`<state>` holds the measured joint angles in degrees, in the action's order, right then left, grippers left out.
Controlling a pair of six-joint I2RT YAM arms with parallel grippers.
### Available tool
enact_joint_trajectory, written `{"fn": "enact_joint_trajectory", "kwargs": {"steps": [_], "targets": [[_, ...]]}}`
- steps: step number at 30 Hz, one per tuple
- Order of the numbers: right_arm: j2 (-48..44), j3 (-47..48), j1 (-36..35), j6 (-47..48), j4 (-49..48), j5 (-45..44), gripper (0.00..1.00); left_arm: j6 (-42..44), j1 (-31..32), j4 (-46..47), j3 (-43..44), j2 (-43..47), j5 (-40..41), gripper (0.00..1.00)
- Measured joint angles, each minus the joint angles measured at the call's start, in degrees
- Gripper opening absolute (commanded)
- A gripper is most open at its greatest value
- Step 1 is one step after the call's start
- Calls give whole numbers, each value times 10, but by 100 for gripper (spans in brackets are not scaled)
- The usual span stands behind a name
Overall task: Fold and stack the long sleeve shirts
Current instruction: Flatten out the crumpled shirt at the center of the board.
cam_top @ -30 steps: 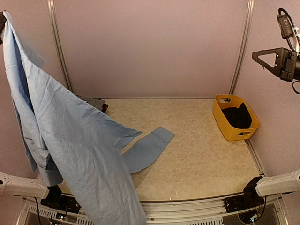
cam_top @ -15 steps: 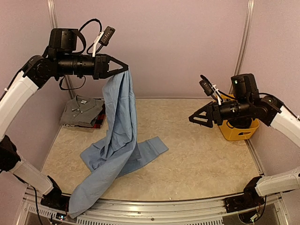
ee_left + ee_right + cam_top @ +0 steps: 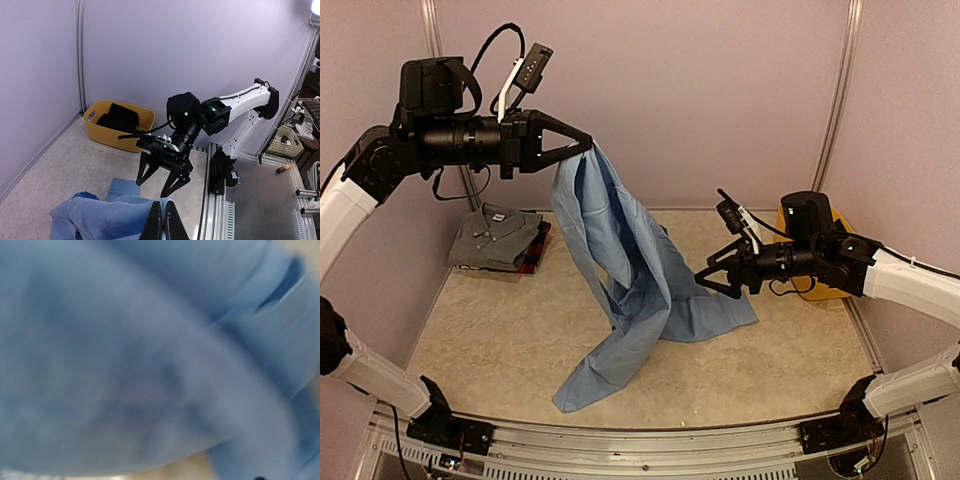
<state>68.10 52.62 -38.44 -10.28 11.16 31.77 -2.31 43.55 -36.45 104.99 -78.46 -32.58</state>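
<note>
The hanging light blue shirt blocks mid-bench; bare room lies near left and near right. A grey shirt fills far left, a yellow basket far right.

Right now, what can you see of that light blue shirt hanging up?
The light blue shirt is thin, wrinkled cloth. The shut left fingers pinch it at one upper edge, and it hangs from there in long folds. Its lower part lies crumpled on the table. The open right fingers are close beside it.
</note>
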Motion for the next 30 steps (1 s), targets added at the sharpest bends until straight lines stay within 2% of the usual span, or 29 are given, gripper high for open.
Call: {"fn": "enact_joint_trajectory", "kwargs": {"steps": [8,12,22,30], "targets": [[10,-2,-3,72,0,-53,75,5,6,11,-56,20,3,0],[18,-36,-34,78,-12,-64,75,-1,6,14,-61,13,16,0],[23,-112,-123,22,-61,-126,72,-9,0,25,-61,8,43,0],[54,-120,-159,-18,-82,-205,72,-11,-5,30,-61,8,41,0]]}}
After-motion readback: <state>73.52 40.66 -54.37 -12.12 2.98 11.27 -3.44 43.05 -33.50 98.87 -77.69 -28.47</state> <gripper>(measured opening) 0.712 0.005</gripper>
